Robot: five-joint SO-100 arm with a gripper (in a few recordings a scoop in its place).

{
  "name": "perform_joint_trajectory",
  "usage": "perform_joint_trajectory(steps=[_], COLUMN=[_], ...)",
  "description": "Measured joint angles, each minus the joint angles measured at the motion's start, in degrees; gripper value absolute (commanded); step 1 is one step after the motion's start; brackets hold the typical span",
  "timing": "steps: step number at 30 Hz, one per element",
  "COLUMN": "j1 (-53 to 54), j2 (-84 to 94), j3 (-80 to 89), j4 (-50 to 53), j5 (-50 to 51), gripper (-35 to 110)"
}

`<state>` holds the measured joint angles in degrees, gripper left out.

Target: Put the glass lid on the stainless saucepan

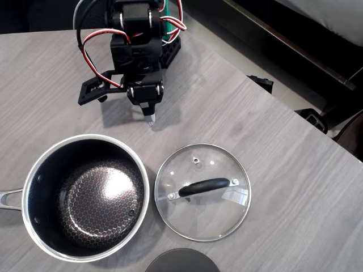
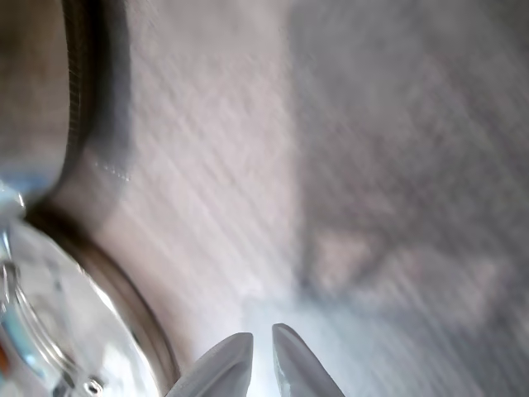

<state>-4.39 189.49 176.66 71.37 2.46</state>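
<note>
Grey wood-grain table (image 1: 255, 119) spreads under my arm, and I see the gripper (image 1: 151, 118) hanging above bare table with its tip pointing toward the near edge in the overhead view. In the wrist view its two pale fingertips (image 2: 227, 364) stand almost together, with a thin gap between them and nothing held; I read the jaws as nearly closed and empty.

Below the gripper and a little to its right in the overhead view, the glass lid (image 1: 202, 191) lies flat on the table, black bar handle up, apart from the fingertips. Below and to the gripper's left sits the stainless saucepan (image 1: 86, 197), open, its dark honeycomb interior showing and its steel handle running off the left edge. Lid and pan rims lie just beside each other. A dark grey disc (image 1: 181, 260) peeks in at the bottom edge, beyond both of them.

The wrist picture is blurred; I make out the lid's steel rim at its lower left.
</note>
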Motion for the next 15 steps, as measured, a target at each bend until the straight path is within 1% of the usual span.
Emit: perform_joint_trajectory(steps=[8, 15], j1=[1.23, -0.35], j2=[0.0, 0.0], j3=[0.0, 0.0], j4=[0.0, 0.0], j5=[0.0, -0.09], gripper=[0, 0])
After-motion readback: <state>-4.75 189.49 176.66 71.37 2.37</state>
